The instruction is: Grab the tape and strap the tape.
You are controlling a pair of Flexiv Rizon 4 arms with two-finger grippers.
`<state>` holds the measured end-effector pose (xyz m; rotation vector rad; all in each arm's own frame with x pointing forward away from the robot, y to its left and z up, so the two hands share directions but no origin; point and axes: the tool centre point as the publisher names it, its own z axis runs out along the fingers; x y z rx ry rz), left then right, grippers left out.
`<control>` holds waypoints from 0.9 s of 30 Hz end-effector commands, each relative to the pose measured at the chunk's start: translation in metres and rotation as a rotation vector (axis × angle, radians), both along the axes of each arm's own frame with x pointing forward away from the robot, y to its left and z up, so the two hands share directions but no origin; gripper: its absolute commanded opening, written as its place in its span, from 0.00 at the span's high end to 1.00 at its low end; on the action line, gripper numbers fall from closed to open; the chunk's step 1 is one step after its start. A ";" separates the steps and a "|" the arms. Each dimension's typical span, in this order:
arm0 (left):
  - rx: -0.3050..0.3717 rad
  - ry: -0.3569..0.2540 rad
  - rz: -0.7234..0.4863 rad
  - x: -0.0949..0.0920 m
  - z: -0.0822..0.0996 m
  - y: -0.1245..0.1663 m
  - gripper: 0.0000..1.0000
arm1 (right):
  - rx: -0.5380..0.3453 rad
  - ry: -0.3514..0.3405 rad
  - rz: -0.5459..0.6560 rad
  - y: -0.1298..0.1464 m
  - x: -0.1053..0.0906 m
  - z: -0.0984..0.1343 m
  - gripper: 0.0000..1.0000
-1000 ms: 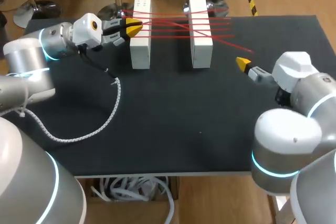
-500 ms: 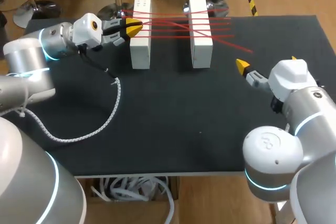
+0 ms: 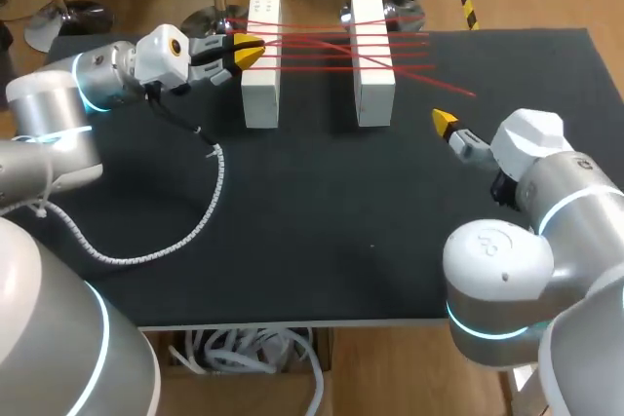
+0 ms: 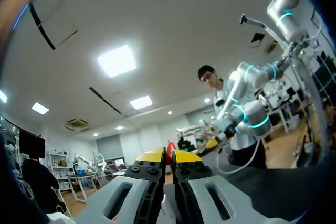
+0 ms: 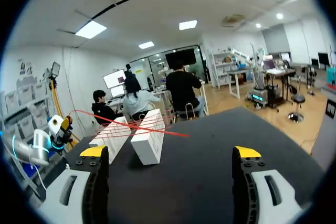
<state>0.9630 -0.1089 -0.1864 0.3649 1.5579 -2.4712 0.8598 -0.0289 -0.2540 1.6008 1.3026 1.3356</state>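
Note:
Two white blocks, a left one (image 3: 261,80) and a right one (image 3: 373,65), stand at the table's back. Red tape (image 3: 322,44) runs across them in several strands, and its loose end (image 3: 466,92) sticks out to the right above the mat. My left gripper (image 3: 246,50) is at the left block's top, shut on the tape; in the left wrist view a red sliver (image 4: 170,148) shows between its closed tips (image 4: 168,156). My right gripper (image 5: 170,153) hovers open and empty, right of the blocks (image 5: 149,137). One of its yellow fingertips (image 3: 445,122) is near the loose end.
A white coiled cable (image 3: 200,221) hangs from my left arm and loops over the black mat (image 3: 322,241) at the left. The mat's front edge lies near my arm bases.
My right arm has turned and shifted slightly left. The left arm and the blocks have not moved.

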 end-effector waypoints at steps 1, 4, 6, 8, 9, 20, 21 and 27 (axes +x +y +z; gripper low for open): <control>-0.002 -0.001 -0.001 0.000 -0.001 0.000 1.00 | 0.365 0.318 -0.132 0.009 0.000 0.008 0.00; -0.002 -0.001 -0.001 0.000 -0.001 0.000 1.00 | 0.432 0.366 -0.176 0.013 -0.004 0.004 0.00; -0.002 -0.001 -0.001 0.000 -0.001 0.000 1.00 | 0.466 0.409 -0.227 0.015 -0.007 -0.001 0.00; -0.002 -0.001 -0.001 0.000 -0.001 0.000 1.00 | 0.476 0.406 -0.276 0.018 -0.013 -0.006 0.00; -0.002 -0.001 -0.001 0.000 -0.001 0.000 1.00 | 0.481 0.407 -0.292 0.019 -0.016 -0.009 0.00; -0.002 -0.001 -0.001 0.000 -0.001 0.000 1.00 | 0.460 0.417 -0.303 0.020 -0.022 -0.014 0.00; -0.002 -0.001 -0.001 0.000 -0.001 0.000 1.00 | 0.460 0.417 -0.303 0.020 -0.022 -0.014 0.00; -0.002 -0.001 -0.001 0.000 -0.001 0.000 1.00 | 0.460 0.417 -0.303 0.020 -0.022 -0.014 0.00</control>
